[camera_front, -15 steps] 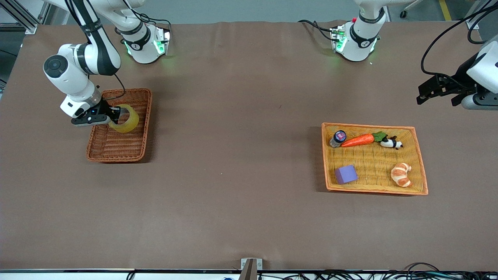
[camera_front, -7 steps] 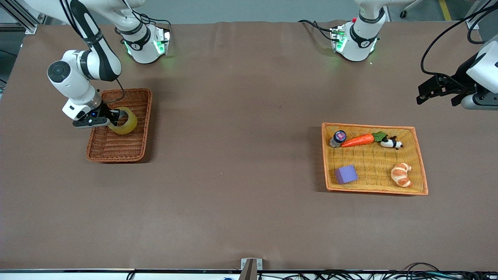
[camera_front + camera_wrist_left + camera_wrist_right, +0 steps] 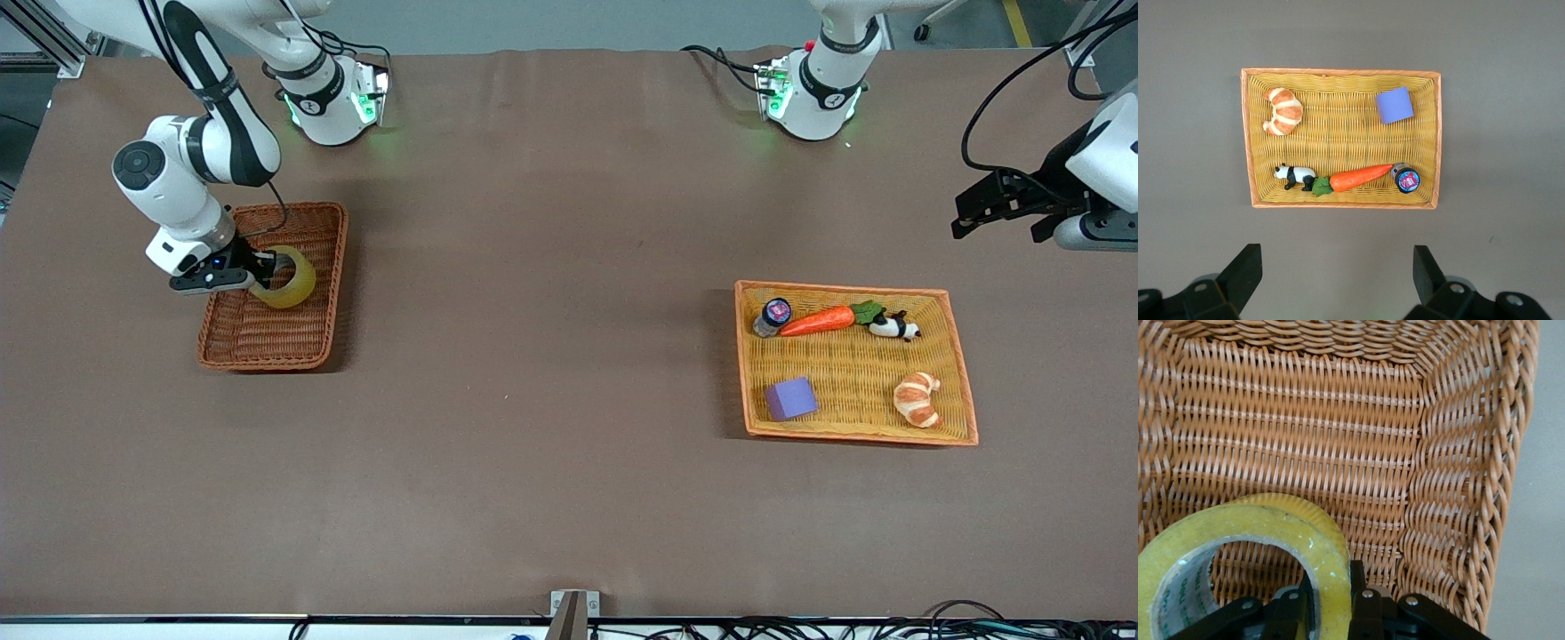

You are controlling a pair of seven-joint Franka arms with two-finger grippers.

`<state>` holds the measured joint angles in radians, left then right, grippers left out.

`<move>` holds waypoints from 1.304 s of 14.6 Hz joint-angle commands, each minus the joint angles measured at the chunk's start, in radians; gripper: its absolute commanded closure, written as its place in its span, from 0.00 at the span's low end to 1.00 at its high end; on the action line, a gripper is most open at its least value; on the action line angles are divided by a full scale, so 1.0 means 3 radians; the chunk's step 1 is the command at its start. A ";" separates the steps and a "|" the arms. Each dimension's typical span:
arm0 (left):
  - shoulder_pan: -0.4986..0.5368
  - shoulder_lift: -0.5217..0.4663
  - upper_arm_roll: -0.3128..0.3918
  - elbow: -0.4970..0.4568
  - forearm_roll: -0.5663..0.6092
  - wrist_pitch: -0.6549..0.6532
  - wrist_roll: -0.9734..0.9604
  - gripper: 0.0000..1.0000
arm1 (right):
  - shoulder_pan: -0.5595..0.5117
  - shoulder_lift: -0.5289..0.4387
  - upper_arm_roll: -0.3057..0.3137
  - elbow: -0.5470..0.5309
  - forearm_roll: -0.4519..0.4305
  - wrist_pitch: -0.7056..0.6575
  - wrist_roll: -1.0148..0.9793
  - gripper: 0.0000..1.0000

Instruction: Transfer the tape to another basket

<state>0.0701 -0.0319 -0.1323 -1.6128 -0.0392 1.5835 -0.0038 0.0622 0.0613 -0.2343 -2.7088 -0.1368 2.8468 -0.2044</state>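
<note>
Right gripper (image 3: 267,268) is clamped on the tape (image 3: 289,277), one finger (image 3: 1365,603) outside the ring wall and the other through its hole, and the yellowish roll hangs tilted over the reddish-brown basket (image 3: 313,338), toward the end nearer the robot bases. That basket sits at the right arm's end of the table (image 3: 533,400). Left gripper (image 3: 1337,280), jaws spread wide and empty, waits up high over the table's left-arm edge, looking down on the orange-yellow tray (image 3: 963,404) with the carrot (image 3: 818,321), croissant (image 3: 917,398) and purple block (image 3: 790,397).
</note>
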 commanded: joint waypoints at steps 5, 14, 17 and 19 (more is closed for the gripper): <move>0.0007 0.0019 0.0001 0.0043 -0.0018 -0.0007 0.0079 0.00 | 0.0033 -0.0019 0.0009 0.0081 0.0077 -0.0100 0.0078 0.00; -0.0019 0.0019 -0.0004 0.0048 -0.0013 -0.0007 0.0033 0.00 | -0.0222 -0.0481 0.0386 0.2374 0.0093 -0.2926 0.0339 0.00; -0.0019 0.0019 -0.0004 0.0043 0.0018 -0.0007 0.0028 0.00 | -0.0289 -0.0440 0.0408 0.3085 0.0521 -0.3541 0.0491 0.00; -0.0024 0.0019 -0.0009 0.0048 0.0120 -0.0007 0.0013 0.00 | -0.0289 -0.0333 0.0408 0.3515 0.0543 -0.3893 0.0609 0.00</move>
<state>0.0659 -0.0303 -0.1334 -1.6122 -0.0326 1.5835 -0.0016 0.0062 -0.1042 -0.1306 -1.8002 -0.0107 1.7761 -0.0580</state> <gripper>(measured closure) 0.000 0.000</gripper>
